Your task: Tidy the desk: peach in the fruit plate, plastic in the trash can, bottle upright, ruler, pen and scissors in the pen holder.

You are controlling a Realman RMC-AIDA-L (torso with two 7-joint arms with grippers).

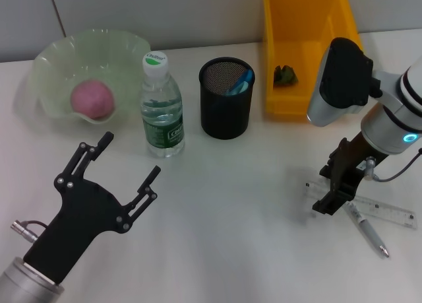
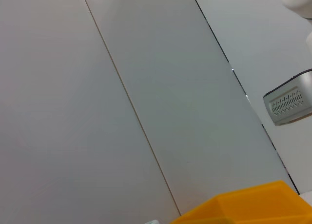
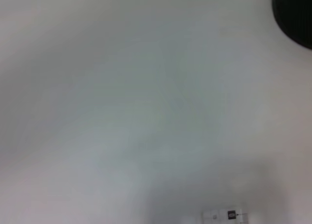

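Note:
A pink peach [image 1: 92, 98] lies in the pale green fruit plate [image 1: 49, 59] at the back left. The clear bottle [image 1: 162, 108] stands upright beside it. Something blue-handled [image 1: 241, 84] sticks out of the black mesh pen holder [image 1: 226, 101]; whether it is the scissors I cannot tell. Dark green plastic [image 1: 285, 75] sits in the yellow trash can [image 1: 306, 52]. My right gripper [image 1: 335, 187] hangs low over the left end of the transparent ruler [image 1: 386, 212], and the pen [image 1: 366, 229] lies across that ruler. My left gripper [image 1: 129, 156] hovers open and empty at the front left.
The trash can's yellow rim [image 2: 253, 207] shows in the left wrist view against a grey wall. In the right wrist view I see white table, a dark edge of the pen holder [image 3: 297, 19] and a bit of ruler [image 3: 224, 215].

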